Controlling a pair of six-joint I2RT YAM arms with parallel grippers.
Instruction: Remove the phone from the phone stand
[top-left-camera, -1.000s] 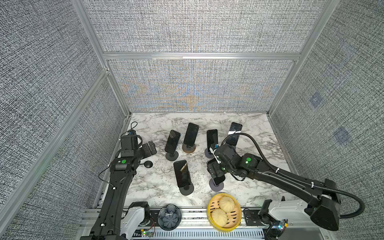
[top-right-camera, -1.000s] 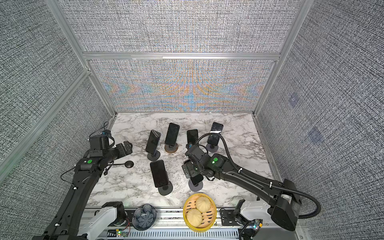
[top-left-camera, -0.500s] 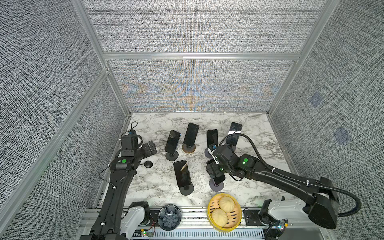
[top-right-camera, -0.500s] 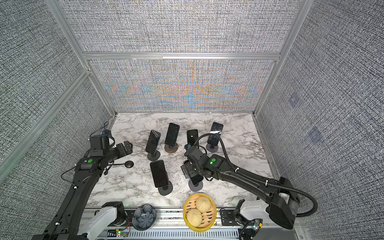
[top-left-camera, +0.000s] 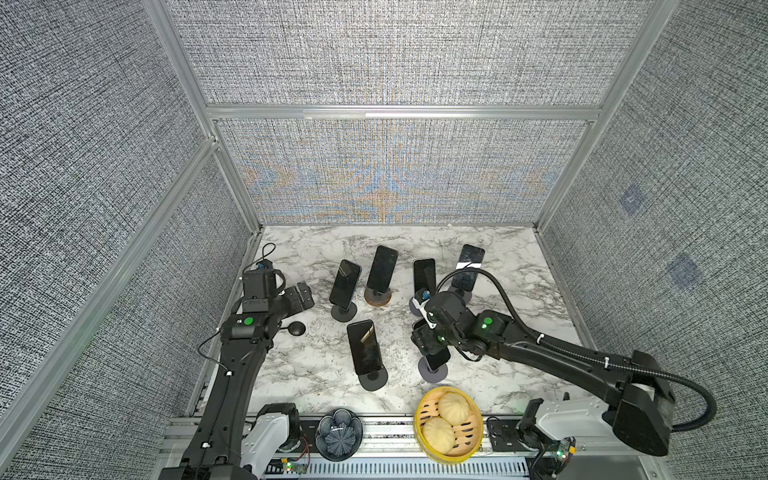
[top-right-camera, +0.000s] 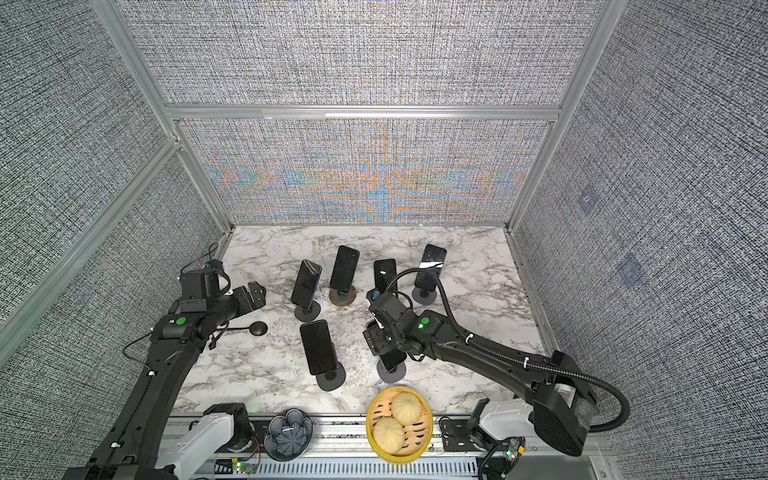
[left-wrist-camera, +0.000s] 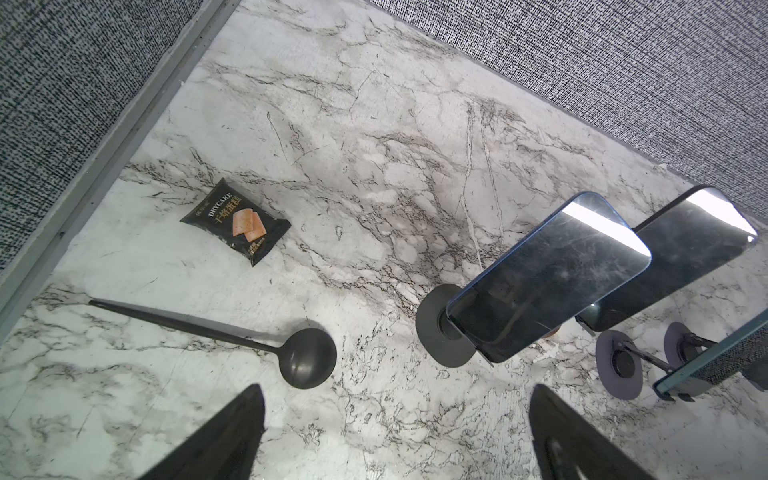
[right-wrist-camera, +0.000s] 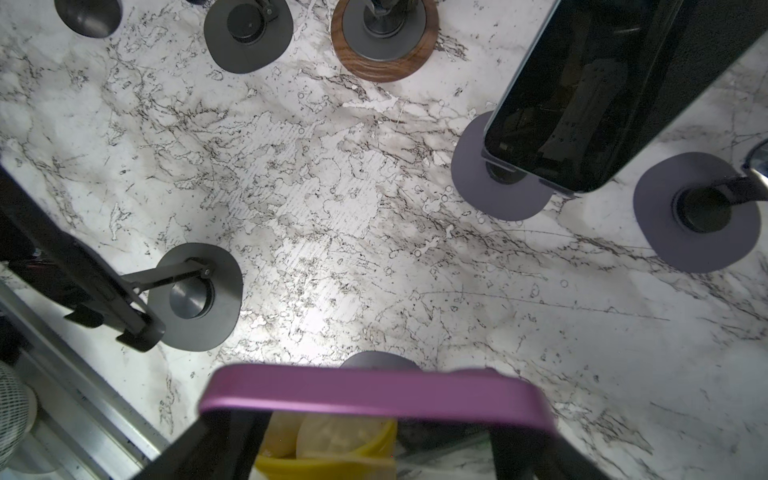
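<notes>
The right pincer (top-left-camera: 428, 341) hangs over the stand closest to its own arm's base. Its two fingers (right-wrist-camera: 216, 440) straddle the top of the phone (right-wrist-camera: 374, 388), one at each long side. In the right wrist view the phone's pink upper edge fills the whole gap between them. Whether they press on it or stand just clear of it cannot be told. The phone sits tilted back on its phone stand (top-left-camera: 432, 372), whose round grey base rests on the marble tabletop (top-left-camera: 498, 291) directly below the pincer.

Behind the right pincer, towards the robot's base, a yellow steamer basket (top-left-camera: 467, 430) holds two buns (top-left-camera: 455, 409). A dark flower-shaped dish (top-left-camera: 338, 430) sits further along the same rail. Ahead of the pincer, a row of four other phones (top-left-camera: 382, 269) stands on stands, one of them with a wood-rimmed base (right-wrist-camera: 384, 41). A fifth phone (top-left-camera: 365, 347) stands between the two pincers.

The left pincer (left-wrist-camera: 397, 390) is released, its fingers spread wide with nothing between them, and it is held above bare marble. Just ahead of it a black ladle (left-wrist-camera: 307, 357) lies flat. Further out lies a dark snack packet (left-wrist-camera: 235, 222), well apart from the ladle's bowl.
</notes>
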